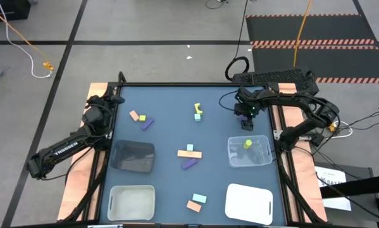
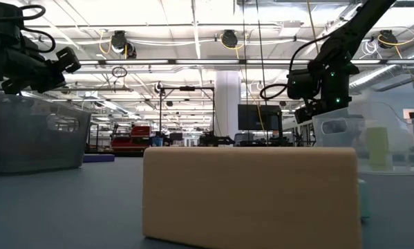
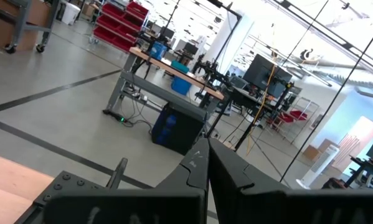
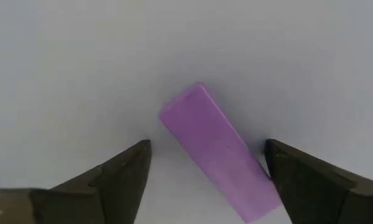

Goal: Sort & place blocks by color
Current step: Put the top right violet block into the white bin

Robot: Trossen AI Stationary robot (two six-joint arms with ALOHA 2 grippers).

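Note:
My right gripper [image 4: 208, 144] is open and points down over the table's far right part [image 1: 245, 123]. A purple bar block [image 4: 217, 152] lies flat on the mat, slanting between its fingers. Other blocks lie loose on the mat: an orange, yellow and purple group [image 1: 141, 120], a yellow-green bent piece [image 1: 198, 109] with a mint one, a mint, orange and purple group [image 1: 189, 155], and a mint and orange pair [image 1: 196, 202]. A yellow-green cylinder [image 1: 247, 144] stands in the clear bin. My left gripper [image 3: 206, 163] is shut and waits at the far left corner [image 1: 115, 100]. My right gripper stands with one finger [image 4: 298, 180] right beside the purple bar's nearer end [image 4: 258, 196]; whether it touches the bar, I cannot tell. The other finger is apart from the bar. The bar lies flat on the mat.
A dark bin [image 1: 133, 156] sits at the left. The clear bin [image 1: 262, 157] is just near-side of my right gripper. A whitish bin [image 1: 132, 201] and a white tray [image 1: 248, 202] sit at the near edge. The orange block [image 2: 251, 194] fills the low view's foreground.

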